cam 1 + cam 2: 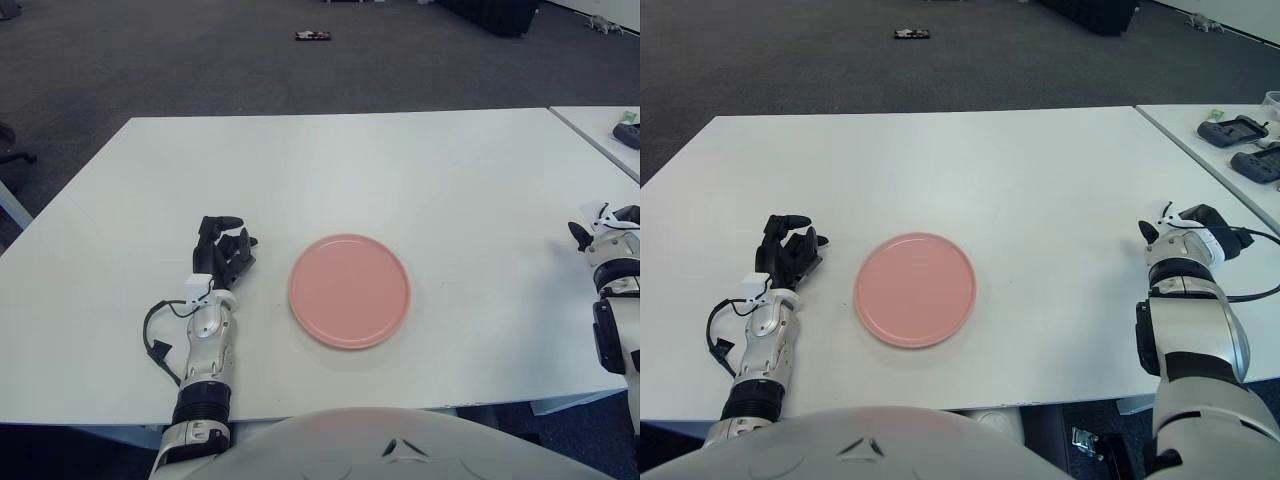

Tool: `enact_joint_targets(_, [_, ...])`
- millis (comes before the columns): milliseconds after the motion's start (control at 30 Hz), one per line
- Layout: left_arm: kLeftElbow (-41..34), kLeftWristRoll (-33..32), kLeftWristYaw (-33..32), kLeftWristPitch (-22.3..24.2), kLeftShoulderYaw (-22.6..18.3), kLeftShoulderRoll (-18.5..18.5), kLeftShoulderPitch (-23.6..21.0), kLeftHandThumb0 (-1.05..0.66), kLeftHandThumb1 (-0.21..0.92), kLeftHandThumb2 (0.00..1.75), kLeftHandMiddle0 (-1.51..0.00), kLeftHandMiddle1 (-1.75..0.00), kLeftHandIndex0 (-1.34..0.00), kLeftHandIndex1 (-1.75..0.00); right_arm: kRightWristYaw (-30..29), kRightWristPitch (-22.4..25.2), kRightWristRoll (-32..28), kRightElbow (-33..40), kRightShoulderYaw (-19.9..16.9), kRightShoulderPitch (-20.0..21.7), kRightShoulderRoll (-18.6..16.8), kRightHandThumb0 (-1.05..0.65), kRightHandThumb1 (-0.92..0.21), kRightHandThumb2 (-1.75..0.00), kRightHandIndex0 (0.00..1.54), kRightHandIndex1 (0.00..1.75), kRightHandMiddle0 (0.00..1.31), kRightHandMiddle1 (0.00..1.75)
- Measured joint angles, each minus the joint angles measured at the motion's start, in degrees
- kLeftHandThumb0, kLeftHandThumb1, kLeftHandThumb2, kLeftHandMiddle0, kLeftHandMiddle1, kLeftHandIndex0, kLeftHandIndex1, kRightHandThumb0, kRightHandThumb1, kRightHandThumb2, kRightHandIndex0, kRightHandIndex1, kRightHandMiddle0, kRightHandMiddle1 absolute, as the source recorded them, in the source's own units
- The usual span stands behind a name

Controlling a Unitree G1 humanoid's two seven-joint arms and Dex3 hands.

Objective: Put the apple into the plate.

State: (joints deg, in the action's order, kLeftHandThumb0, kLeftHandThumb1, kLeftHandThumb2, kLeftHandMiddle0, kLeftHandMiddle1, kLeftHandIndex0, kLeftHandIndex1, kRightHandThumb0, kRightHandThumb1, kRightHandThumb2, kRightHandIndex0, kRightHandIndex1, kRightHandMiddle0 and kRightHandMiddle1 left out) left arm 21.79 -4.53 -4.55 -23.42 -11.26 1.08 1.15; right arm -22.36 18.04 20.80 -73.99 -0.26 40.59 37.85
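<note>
A round pink plate [349, 291] lies flat and bare near the middle of the white table [400, 160]. No apple shows in either view. My left hand [226, 246] lies on the table just left of the plate, its dark fingers relaxed and holding nothing. My right hand [1185, 232] shows at the table's right edge, well to the right of the plate, with the wrist turned toward the camera.
A second white table at the far right carries dark devices [1230, 130]. A small dark object [312, 36] lies on the carpet beyond the table. Part of a chair base [10, 150] shows at the left edge.
</note>
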Motion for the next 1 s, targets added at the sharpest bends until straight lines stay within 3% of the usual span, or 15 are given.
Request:
enact_joint_targets(167, [0.0, 0.0, 0.0, 0.1, 0.0, 0.0, 0.0, -0.38, 0.71, 0.83, -0.59, -1.48, -0.32, -1.75, -1.8, 0.1, -1.5, 0.2, -1.6, 0.4, -0.5, -0.45, -0.41, -1.15, 0.18, 1.16, 0.57, 1.68])
enact_joint_targets(367, [-0.1, 0.0, 0.0, 0.3, 0.0, 0.0, 0.0, -0.38, 0.71, 0.83, -0.57, -1.48, -0.32, -1.75, -2.6, -0.4, -1.9, 0.2, -2.3, 0.5, -0.6, -0.44, -0.4, -1.19, 0.19, 1.12, 0.55, 1.73])
enact_joint_targets(433, [-0.1, 0.0, 0.0, 0.2, 0.0, 0.0, 0.0, -0.38, 0.71, 0.83, -0.57, -1.49, -0.32, -1.75, -2.6, -0.7, -1.9, 0.1, -2.3, 0.5, -0.5, -0.46, -0.35, -1.26, 0.26, 1.2, 0.58, 1.74])
enact_joint_targets(500, [-0.1, 0.0, 0.0, 0.2, -0.1, 0.0, 0.0, -0.38, 0.71, 0.83, -0.57, -1.51, -0.32, -1.75, -2.6, -0.8, -1.9, 0.1, -2.3, 0.5, -0.4, -0.19, -0.25, -1.39, 0.45, 1.52, 0.59, 1.74])
enact_joint_targets(567, [-0.1, 0.0, 0.0, 0.2, -0.1, 0.0, 0.0, -0.38, 0.71, 0.83, -0.57, -1.51, -0.32, -1.75, -2.6, -1.0, -1.9, 0.2, -2.2, 0.6, -0.3, -0.1, -0.2, -1.45, 0.53, 1.63, 0.6, 1.74])
enact_joint_targets(667, [0.0, 0.0, -0.1, 0.1, -0.1, 0.0, 0.0, -0.38, 0.71, 0.83, -0.57, -1.51, -0.32, -1.75, -2.3, -1.5, -1.9, 0.2, -2.1, 0.9, -0.1, -0.04, -0.13, -1.44, 0.77, 1.42, 0.64, 1.75])
enact_joint_targets(733, [0.0, 0.0, -0.1, 0.0, -0.1, 0.0, 0.0, -0.38, 0.71, 0.83, -0.56, -1.51, -0.32, -1.75, -2.2, -2.1, -1.8, 0.2, -1.9, 0.9, 0.0, -0.02, -0.11, -1.45, 0.83, 1.4, 0.64, 1.75])
enact_joint_targets(1000, [0.3, 0.0, -0.1, 0.0, -0.3, 0.0, -0.1, -0.38, 0.7, 0.83, -0.56, -1.51, -0.33, -1.75, -2.2, -6.2, -1.9, 0.2, -1.7, 0.5, 0.6, -0.01, -0.09, -1.53, 0.83, 1.6, 0.56, 1.75])
